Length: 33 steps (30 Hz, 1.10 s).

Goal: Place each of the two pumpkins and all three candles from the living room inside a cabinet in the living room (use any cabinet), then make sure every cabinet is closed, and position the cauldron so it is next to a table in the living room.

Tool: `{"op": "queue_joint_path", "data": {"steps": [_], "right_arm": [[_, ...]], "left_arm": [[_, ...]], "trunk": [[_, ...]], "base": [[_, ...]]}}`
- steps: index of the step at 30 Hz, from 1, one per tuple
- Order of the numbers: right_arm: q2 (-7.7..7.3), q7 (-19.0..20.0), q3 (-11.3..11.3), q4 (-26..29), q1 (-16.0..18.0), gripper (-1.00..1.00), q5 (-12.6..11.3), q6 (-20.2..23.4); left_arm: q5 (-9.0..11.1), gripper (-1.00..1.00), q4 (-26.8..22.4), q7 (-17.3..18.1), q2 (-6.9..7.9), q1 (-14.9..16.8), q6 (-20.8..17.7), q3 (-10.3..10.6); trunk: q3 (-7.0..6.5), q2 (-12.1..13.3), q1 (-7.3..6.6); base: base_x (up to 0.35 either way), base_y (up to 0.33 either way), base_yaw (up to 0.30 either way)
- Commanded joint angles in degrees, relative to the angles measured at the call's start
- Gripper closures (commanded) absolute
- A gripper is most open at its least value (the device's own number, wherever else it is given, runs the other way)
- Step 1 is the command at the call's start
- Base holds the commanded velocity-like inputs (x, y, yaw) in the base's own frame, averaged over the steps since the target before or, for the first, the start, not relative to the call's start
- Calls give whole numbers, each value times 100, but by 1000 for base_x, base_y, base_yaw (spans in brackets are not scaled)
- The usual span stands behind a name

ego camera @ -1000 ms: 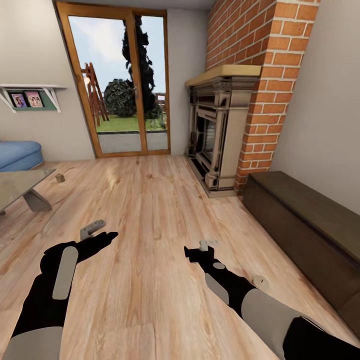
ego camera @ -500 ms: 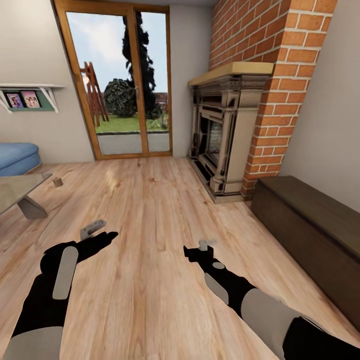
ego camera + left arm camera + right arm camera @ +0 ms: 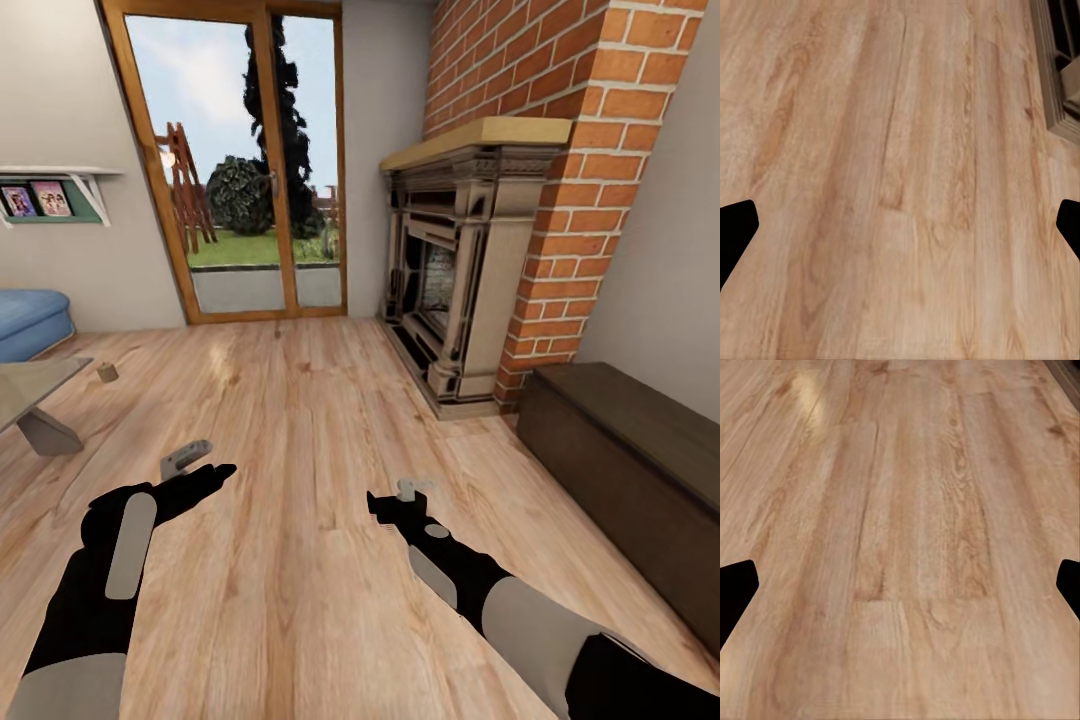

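Both arms extended forward and low, nothing held.
The left gripper (image 3: 187, 458) and right gripper (image 3: 412, 489) are seen with fingers spread wide in the wrist views; black forearms are angled slightly inward in the head view.

The table (image 3: 30, 385) and the cabinet (image 3: 640, 450) are cut off by the head view's edges.

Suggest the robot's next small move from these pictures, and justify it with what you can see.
Probably turn the base toward the candle lying on the floor beside the table. Both the left pincer and right pincer are open and empty over bare boards, and the cabinet is shut, so a candle could be fetched first.
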<state>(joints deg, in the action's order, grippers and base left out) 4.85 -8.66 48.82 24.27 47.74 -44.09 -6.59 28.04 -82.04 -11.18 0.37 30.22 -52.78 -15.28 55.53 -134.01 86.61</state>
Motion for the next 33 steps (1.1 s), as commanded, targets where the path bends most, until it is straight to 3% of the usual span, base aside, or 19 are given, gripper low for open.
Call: {"op": "queue_joint_path", "data": {"steps": [1,33], "right_arm": [[-2,-36,49,-1,8,-100,-56,-29],[1,18,54,1,8,-100,-64,15]], "left_arm": [[61,-100,-5,-51,3,6,-22,-2],[61,-100,-5,-51,5,8,-22,-2]], "trunk": [[6,-2,2],[6,-2,2]], "base": [[327,16,0],[327,33,-24]]}}
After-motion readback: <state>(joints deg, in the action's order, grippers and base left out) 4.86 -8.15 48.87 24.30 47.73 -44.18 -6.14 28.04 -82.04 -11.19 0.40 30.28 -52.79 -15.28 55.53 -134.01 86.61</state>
